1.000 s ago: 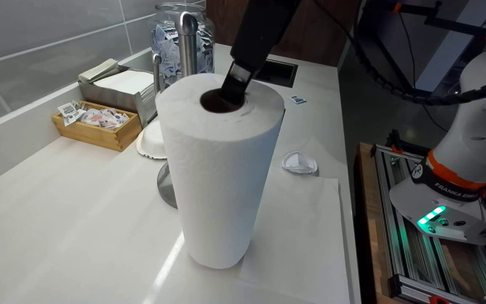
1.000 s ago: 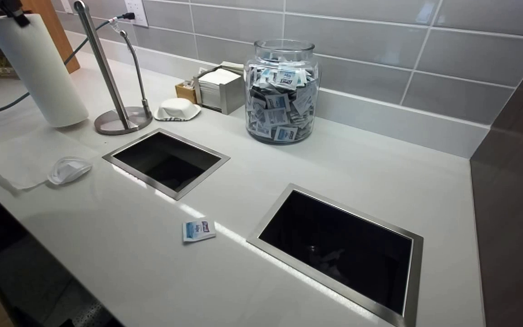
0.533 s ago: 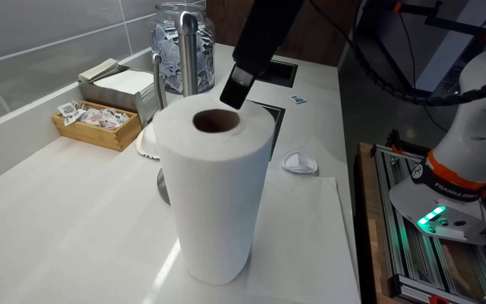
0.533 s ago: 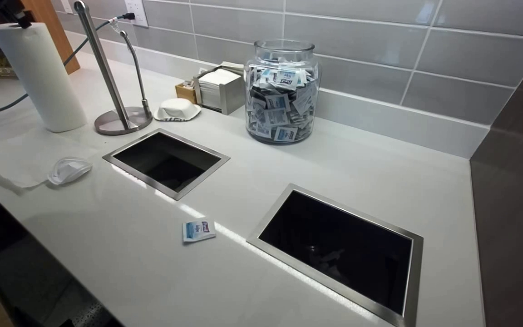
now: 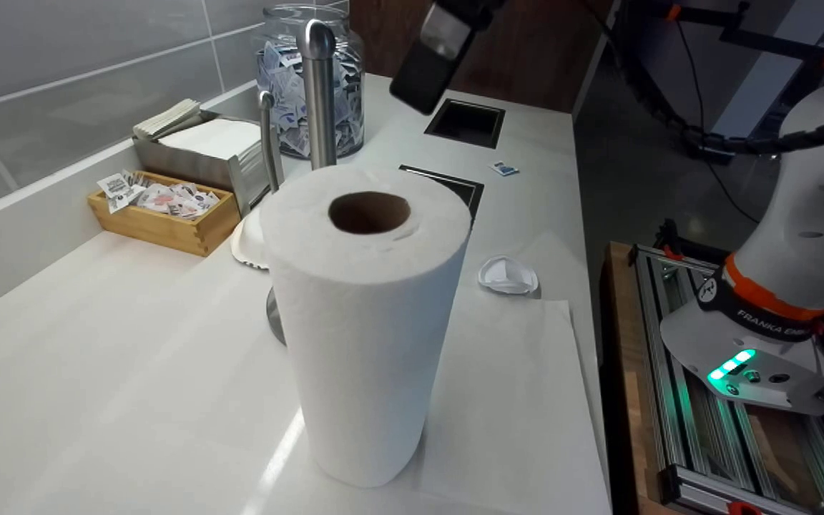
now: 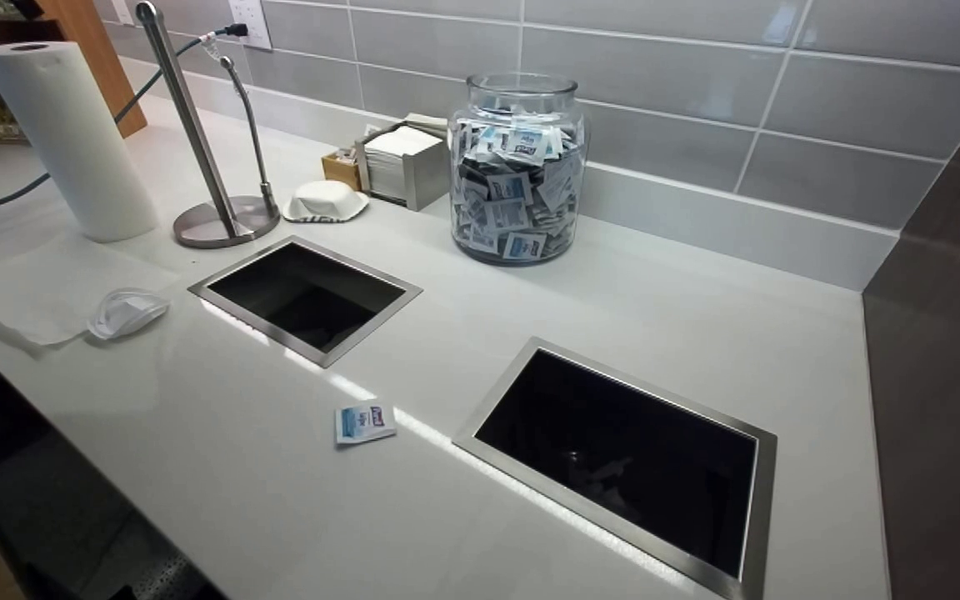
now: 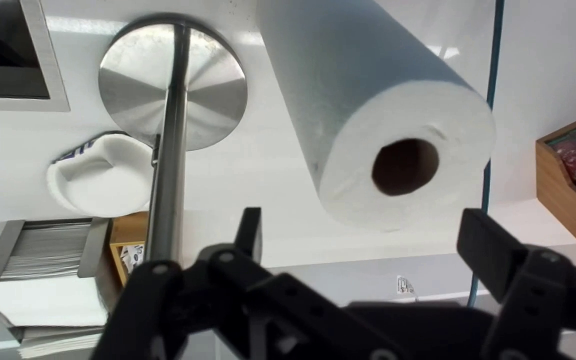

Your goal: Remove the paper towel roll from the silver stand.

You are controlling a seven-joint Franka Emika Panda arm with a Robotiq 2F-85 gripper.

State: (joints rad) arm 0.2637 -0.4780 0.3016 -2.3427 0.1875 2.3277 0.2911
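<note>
The white paper towel roll [image 5: 365,329] stands upright on the counter, its brown tube hole facing up. Beside it, apart, is the silver stand [image 6: 191,125] with its rod bare; in the wrist view the stand's round base [image 7: 133,80] shows left of the roll [image 7: 328,50]. My gripper [image 7: 360,222] is open, its fingers wide apart and nothing between them. It hangs above and clear of the roll's top; in an exterior view one finger [image 5: 423,75] shows up and behind the roll.
A napkin holder [image 6: 417,171], a glass jar [image 6: 517,183] of packets and a paper bowl [image 6: 323,201] stand near the wall. Two framed openings, one a bin opening [image 6: 463,442], are cut into the counter. A crumpled white tissue [image 5: 508,275] and a blue cable [image 7: 495,55] lie near the roll.
A second ago my gripper's finger was in the roll's tube hole. The roll has come down onto the counter, and the gripper has opened, let go and risen away from it.
</note>
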